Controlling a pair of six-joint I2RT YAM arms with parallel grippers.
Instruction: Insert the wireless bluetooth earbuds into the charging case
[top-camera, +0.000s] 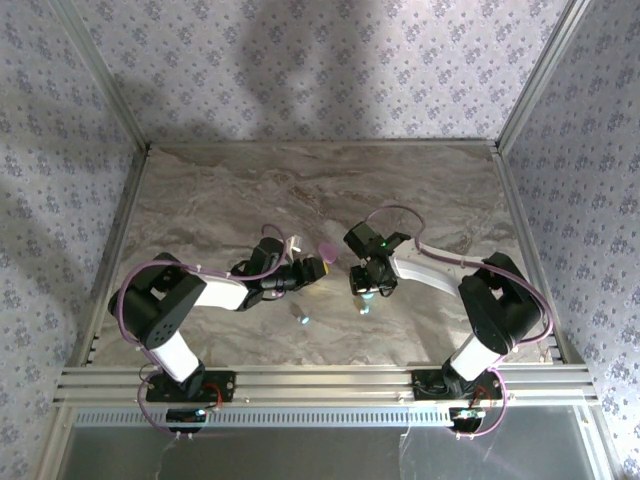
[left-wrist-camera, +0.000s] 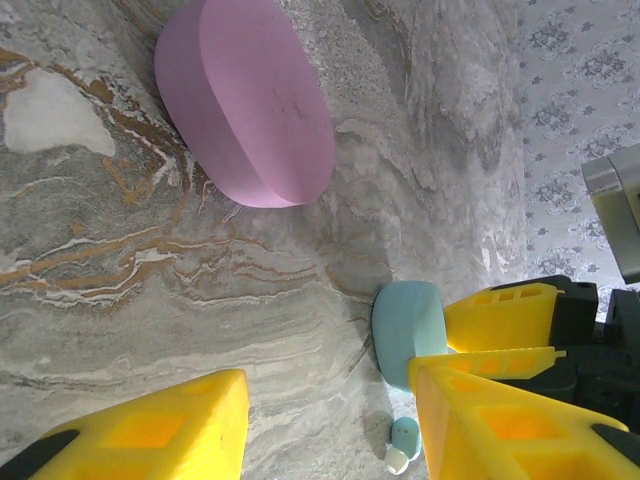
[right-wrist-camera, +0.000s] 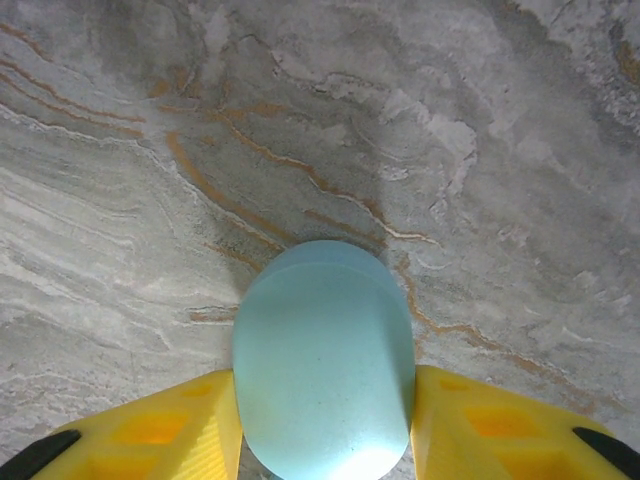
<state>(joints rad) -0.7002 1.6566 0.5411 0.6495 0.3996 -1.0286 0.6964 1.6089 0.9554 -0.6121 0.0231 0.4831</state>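
Observation:
My right gripper (right-wrist-camera: 325, 405) is shut on the teal oval charging case (right-wrist-camera: 325, 365), one yellow finger on each long side, with the case resting on the marble table (right-wrist-camera: 120, 150). In the left wrist view the same teal case (left-wrist-camera: 407, 330) is pinched by the right gripper's yellow fingers (left-wrist-camera: 505, 312). One pale teal earbud (left-wrist-camera: 403, 440) with a whitish tip lies on the table just beside it; from above this earbud (top-camera: 301, 318) is a small speck. My left gripper (left-wrist-camera: 330, 430) stands open over bare marble, nothing between its fingers.
A larger pink oval case (left-wrist-camera: 245, 100) lies closed on the table beyond the left gripper; from above the pink case (top-camera: 328, 250) sits between the two arms. The two grippers are close together mid-table. Metal frame rails border the table.

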